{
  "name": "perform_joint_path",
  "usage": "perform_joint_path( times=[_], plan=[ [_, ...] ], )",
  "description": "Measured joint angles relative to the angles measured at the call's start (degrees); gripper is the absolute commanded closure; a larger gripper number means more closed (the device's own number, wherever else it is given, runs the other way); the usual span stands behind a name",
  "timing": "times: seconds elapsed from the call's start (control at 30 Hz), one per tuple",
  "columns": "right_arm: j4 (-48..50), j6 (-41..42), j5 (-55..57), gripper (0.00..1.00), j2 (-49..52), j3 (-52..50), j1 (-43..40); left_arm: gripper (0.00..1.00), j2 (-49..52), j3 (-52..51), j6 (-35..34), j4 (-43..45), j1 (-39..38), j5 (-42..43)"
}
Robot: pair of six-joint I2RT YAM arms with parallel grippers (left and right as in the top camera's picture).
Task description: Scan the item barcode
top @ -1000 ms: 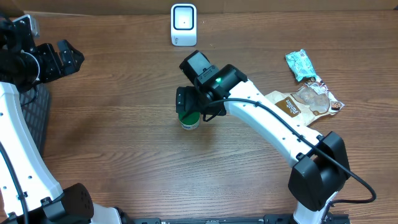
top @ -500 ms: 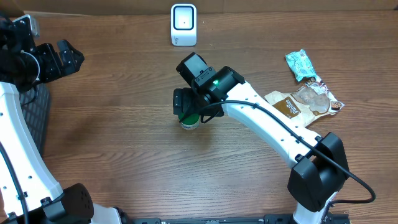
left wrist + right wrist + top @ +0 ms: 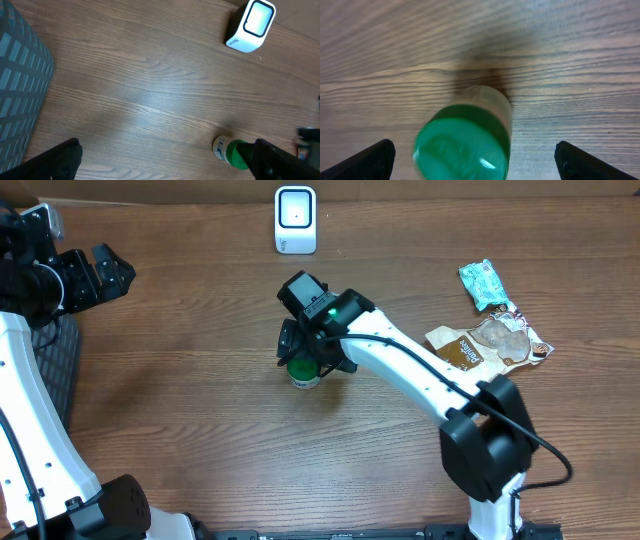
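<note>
Overhead: right claw (image 3: 306, 358) wide astride bottle (image 3: 303, 374); scanner (image 3: 295, 218) near far edge.

Counter (image 3: 200, 410): brown wood grain, smooth, faint satin sheen. Between jaws of right gripper (image 3: 475, 162): bottle (image 3: 470, 135), glossy green plastic cap, paler and duller body. Jaws themselves: matt black plastic. Ahead of left gripper (image 3: 172, 162) jaws: scanner (image 3: 250, 26), smooth white plastic shell, glossy window. Left of those jaws: dark mesh panel (image 3: 20, 95), matt, grid-textured. Well right of right jaws: snack packets (image 3: 490, 340), shiny crinkled film.
</note>
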Motion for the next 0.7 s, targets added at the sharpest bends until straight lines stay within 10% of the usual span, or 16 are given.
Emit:
perform_joint_path(
  times=[0.3, 0.7],
  plan=[
    [1.6, 0.9, 0.0, 0.01, 1.9, 0.0, 0.0, 0.0, 0.0, 0.0, 0.0, 0.0, 0.0, 0.0],
    [1.5, -2.4, -0.7, 0.27, 1.9, 0.0, 1.2, 0.0, 0.0, 0.0, 0.0, 0.0, 0.0, 0.0]
  ],
)
